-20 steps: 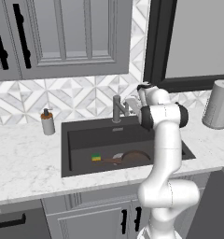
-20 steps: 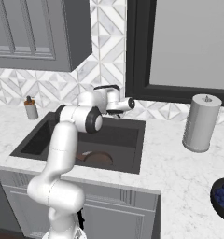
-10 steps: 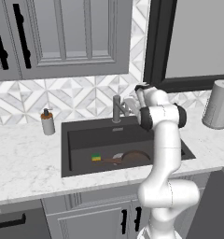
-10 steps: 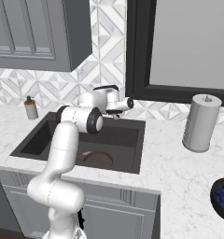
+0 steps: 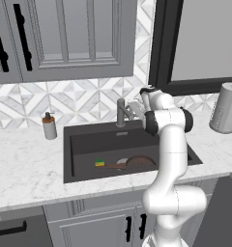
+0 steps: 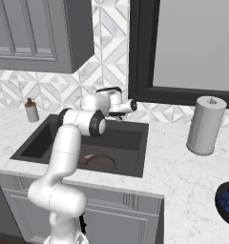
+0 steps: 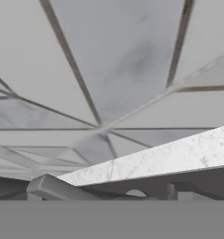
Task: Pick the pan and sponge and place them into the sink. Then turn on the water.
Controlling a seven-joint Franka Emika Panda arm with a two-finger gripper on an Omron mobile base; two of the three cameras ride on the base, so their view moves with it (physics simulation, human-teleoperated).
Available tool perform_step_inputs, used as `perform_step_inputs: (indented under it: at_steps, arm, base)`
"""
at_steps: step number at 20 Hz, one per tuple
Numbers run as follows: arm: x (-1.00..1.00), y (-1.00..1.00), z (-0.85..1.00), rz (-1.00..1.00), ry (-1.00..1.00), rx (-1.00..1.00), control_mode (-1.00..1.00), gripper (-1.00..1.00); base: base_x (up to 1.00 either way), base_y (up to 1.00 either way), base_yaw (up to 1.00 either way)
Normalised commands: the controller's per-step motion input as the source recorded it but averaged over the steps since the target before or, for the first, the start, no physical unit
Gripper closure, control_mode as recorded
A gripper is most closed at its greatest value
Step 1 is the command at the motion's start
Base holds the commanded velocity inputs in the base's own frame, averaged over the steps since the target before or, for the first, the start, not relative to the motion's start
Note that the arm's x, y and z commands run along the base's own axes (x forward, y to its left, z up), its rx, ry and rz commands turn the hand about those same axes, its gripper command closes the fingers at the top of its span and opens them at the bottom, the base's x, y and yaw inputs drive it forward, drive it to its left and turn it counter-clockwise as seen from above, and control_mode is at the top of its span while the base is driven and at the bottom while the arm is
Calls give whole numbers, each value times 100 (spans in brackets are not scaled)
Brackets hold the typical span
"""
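Your gripper (image 5: 137, 107) sits at the back of the sink, right up against the grey faucet (image 5: 122, 112), with the hand pointed toward the tiled wall. From the left base camera the fingers are too small and too merged with the faucet for you to tell whether they stand wide or narrow, and you cannot tell whether they touch the faucet or only sit just beside it. In the hand camera you look straight at the patterned wall tiles (image 7: 109, 70), with a strip of marble counter (image 7: 179, 156) running below them and a grey bar of the faucet (image 7: 53, 187) low at the left.

Below the hand, the dark sink (image 5: 89, 137) holds both task items. The pan (image 5: 137, 161) lies flat on the basin floor near the front wall, its long handle (image 5: 113, 166) pointing left. The sponge (image 5: 99, 163) rests just beside the handle's end, on the basin floor.

On the counter you have the soap dispenser (image 5: 49, 126) left of the sink and a paper towel roll (image 6: 206, 125) well to the right.
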Motion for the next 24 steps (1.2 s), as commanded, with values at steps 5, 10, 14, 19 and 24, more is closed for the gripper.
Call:
perform_step_inputs:
  at_steps: [5,10,14,19,24]
  arm:
    - [0,-1,0,-1,0,3,-100,100]
    - [2,0,0,-12,5,16,-100,100]
    - [12,-3,0,-16,17,28,-100,100]
    - [11,-18,0,-10,21,32,-100,100]
    - [3,-22,0,-3,18,28,-100,100]
  base:
    - [0,0,0]
    - [0,0,0]
    - [0,0,0]
    - [0,0,0]
    - [0,0,0]
